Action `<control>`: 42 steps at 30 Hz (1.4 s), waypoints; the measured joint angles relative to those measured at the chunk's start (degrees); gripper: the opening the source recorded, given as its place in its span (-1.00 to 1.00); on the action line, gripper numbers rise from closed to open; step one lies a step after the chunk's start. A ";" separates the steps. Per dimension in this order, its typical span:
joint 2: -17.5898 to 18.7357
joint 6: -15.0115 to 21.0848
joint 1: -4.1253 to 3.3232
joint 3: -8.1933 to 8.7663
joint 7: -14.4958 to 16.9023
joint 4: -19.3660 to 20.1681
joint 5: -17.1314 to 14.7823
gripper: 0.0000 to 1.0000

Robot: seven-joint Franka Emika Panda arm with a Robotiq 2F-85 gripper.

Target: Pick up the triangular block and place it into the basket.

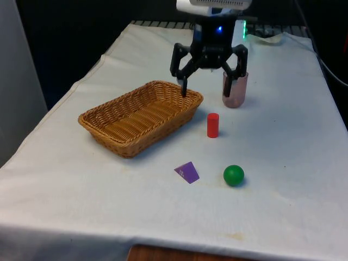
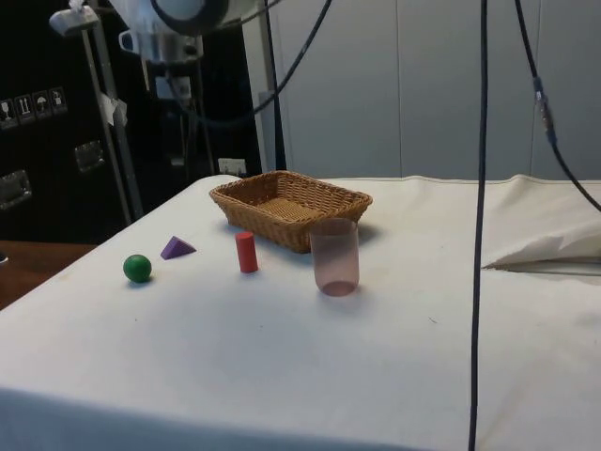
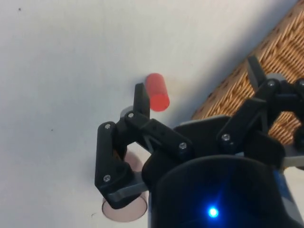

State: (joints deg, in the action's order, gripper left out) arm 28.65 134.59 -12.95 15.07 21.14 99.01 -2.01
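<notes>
Nearest, a smooth purple triangular block (image 1: 187, 172) lies on the white cloth (image 1: 283, 130) with a glossy green ball (image 1: 234, 175) just beside it at 3 o'clock. At the block's 1 o'clock a matte red cylinder (image 1: 212, 125) stands upright. Farther, at 11 o'clock, sits the woven wicker basket (image 1: 117, 138) — rectangular, ribbed, shallow. A translucent pink cup (image 1: 235, 90) stands beyond the cylinder, partly hidden behind one finger. The gripper (image 1: 209, 86) hangs above the table, pointing down — fingers spread wide, holding nothing.
</notes>
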 measured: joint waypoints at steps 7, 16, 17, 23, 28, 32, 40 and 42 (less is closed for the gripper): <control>3.44 2.75 0.63 0.46 2.52 -1.38 -1.15 1.00; 8.19 4.87 1.38 1.43 5.44 -5.27 -3.61 1.00; 8.77 4.98 1.43 1.43 5.44 -5.79 -3.61 1.00; 12.15 4.98 1.95 1.43 7.16 -9.45 -5.56 1.00; 15.47 4.93 2.12 1.43 8.65 -13.06 -6.99 1.00; 16.73 4.93 2.12 1.38 10.49 -14.15 -8.02 1.00; 19.19 5.04 2.23 1.32 14.04 -15.99 -10.26 1.00; 19.65 5.04 2.29 1.32 14.50 -16.39 -10.77 1.00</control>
State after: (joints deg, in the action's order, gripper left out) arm 48.30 139.63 -10.66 16.39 35.64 82.62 -12.78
